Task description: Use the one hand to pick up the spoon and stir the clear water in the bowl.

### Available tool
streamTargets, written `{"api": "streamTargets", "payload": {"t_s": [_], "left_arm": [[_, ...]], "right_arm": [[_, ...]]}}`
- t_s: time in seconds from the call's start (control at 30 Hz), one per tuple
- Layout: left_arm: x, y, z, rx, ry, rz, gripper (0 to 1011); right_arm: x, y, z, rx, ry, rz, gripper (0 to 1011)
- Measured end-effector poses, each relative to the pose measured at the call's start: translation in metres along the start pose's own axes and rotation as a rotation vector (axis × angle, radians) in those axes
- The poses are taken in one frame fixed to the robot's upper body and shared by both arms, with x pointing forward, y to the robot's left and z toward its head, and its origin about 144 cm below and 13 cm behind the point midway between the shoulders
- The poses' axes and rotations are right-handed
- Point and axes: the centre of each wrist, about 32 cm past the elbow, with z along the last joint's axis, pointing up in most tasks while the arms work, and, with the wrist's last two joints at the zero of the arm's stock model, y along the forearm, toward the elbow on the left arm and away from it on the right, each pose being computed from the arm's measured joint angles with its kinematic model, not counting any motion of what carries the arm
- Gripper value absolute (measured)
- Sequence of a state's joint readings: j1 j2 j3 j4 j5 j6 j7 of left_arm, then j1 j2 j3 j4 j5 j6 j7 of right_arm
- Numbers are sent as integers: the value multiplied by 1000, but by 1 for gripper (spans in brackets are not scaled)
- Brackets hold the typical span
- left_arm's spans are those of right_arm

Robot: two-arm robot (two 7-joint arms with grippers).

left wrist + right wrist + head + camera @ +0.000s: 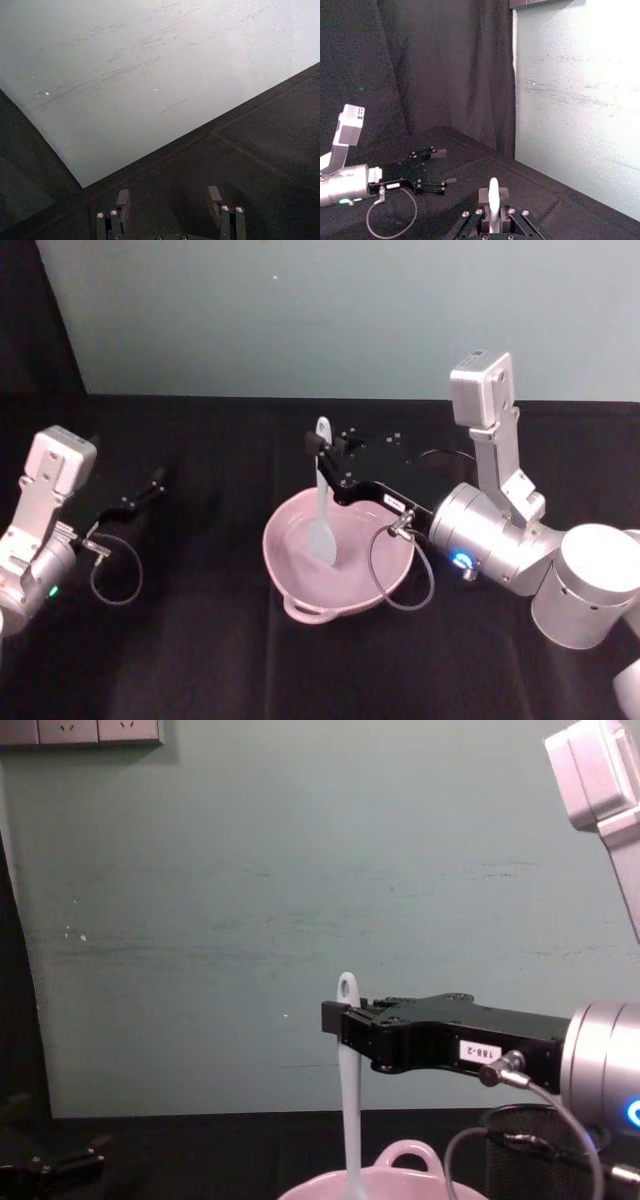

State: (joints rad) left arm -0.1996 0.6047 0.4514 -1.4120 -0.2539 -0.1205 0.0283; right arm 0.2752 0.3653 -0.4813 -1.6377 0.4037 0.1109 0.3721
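Note:
My right gripper (322,452) reaches in from the right above the pink bowl (365,532) and is shut on the upper handle of the white spoon (321,508). The spoon hangs nearly upright, its flat pale head down inside the bowl near the middle. From the chest the spoon (348,1092) drops from the right gripper (338,1017) into the bowl (420,1185), whose loop handle shows at the rim. The spoon's handle end (493,189) sticks up between the black fingers. Water in the bowl cannot be made out. My left gripper (150,485) rests open at the far left, away from the bowl.
A grey cable loop (402,585) hangs from the right wrist over the bowl's right rim. A black wire-mesh cup (530,1155) stands to the right behind that cable. A pale wall (300,310) closes the back of the black table (200,660).

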Motion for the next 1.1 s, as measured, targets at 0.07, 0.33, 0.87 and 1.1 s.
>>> {"api": "streamTargets", "payload": {"t_s": [0.07, 0.33, 0.87, 1.1], "left_arm": [[0, 0, 0, 0, 0, 0, 1011], [0, 0, 0, 0, 0, 0, 1011], [0, 0, 0, 0, 0, 0, 1011], [0, 0, 0, 0, 0, 0, 1011]], "right_arm": [[-1, 2, -2, 4, 7, 2, 118], [6, 26, -17, 22, 44, -14, 118], [39, 4, -16, 45, 28, -160, 118], [39, -10, -11, 13, 4, -162, 118]]}}
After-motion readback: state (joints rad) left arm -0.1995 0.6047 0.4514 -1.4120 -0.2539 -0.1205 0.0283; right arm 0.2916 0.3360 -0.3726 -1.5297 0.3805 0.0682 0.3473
